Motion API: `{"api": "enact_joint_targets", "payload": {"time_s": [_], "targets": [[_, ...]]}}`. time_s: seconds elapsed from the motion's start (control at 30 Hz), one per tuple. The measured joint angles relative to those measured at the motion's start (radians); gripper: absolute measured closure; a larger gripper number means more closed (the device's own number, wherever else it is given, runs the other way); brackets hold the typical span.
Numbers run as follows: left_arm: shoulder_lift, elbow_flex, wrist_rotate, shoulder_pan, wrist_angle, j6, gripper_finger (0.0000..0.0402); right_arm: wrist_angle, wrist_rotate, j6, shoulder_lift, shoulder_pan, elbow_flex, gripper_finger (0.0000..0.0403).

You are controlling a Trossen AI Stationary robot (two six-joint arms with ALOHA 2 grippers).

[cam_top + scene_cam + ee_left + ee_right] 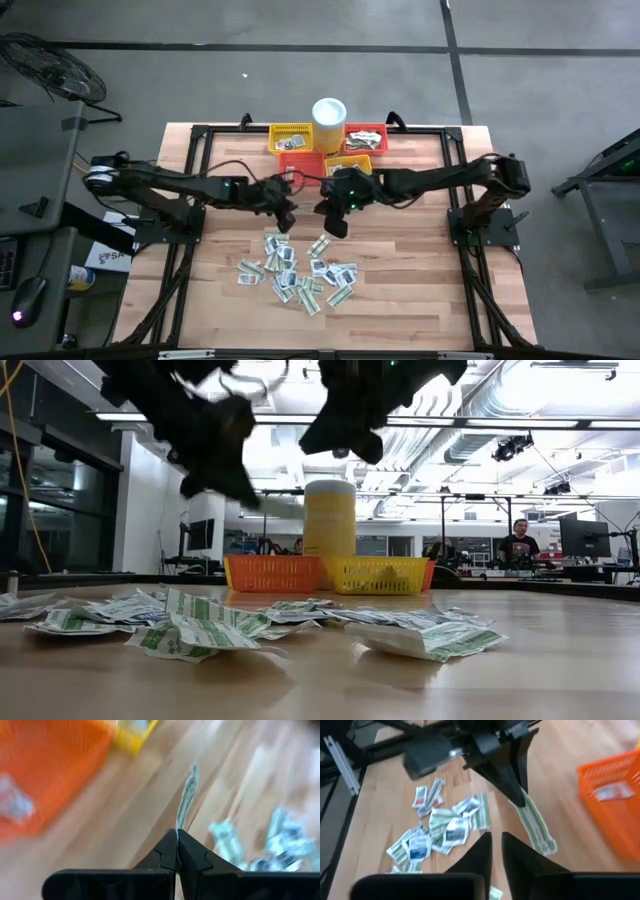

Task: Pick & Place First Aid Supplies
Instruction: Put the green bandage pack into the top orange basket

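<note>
Sachets (210, 628) sit scattered on the table (560, 670) closest to the lens. Left gripper (177, 840) is clamped tight on one green strip (187, 797), lifted clear, probably heading for the baskets (300, 140). Right gripper (496, 845) hovers nearby, slightly parted, holding nothing.

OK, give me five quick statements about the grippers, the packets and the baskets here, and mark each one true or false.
1. The left gripper is shut on a pale green packet. True.
2. The right gripper is carrying a packet. False: nothing shows between its fingers, which stand slightly apart.
3. The pile of packets lies on the bare table, nearer the front than the baskets. True.
4. The white cup stands in the middle of the pile. False: it stands at the far edge among the baskets.
5. The orange basket is empty. False: at least one packet lies in it.
</note>
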Motion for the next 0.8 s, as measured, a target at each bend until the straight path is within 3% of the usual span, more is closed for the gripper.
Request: {"api": "enact_joint_targets", "payload": {"time_s": [0.23, 0.47, 0.8], "targets": [[-0.125, 0.000, -0.007, 0.000, 0.080, 0.170, 0.0401, 0.061, 0.034, -0.023, -0.042, 0.000, 0.000, 0.0282], [-0.166, 0.000, -0.012, 0.000, 0.070, 0.186, 0.0401, 0.111, 0.105, -0.041, -0.103, -0.002, 0.000, 0.0209], [-0.198, 0.001, 0.058, 0.000, 0.196, 0.238, 0.0402, 0.089, 0.139, -0.057, -0.120, -0.012, 0.000, 0.0187]]}}
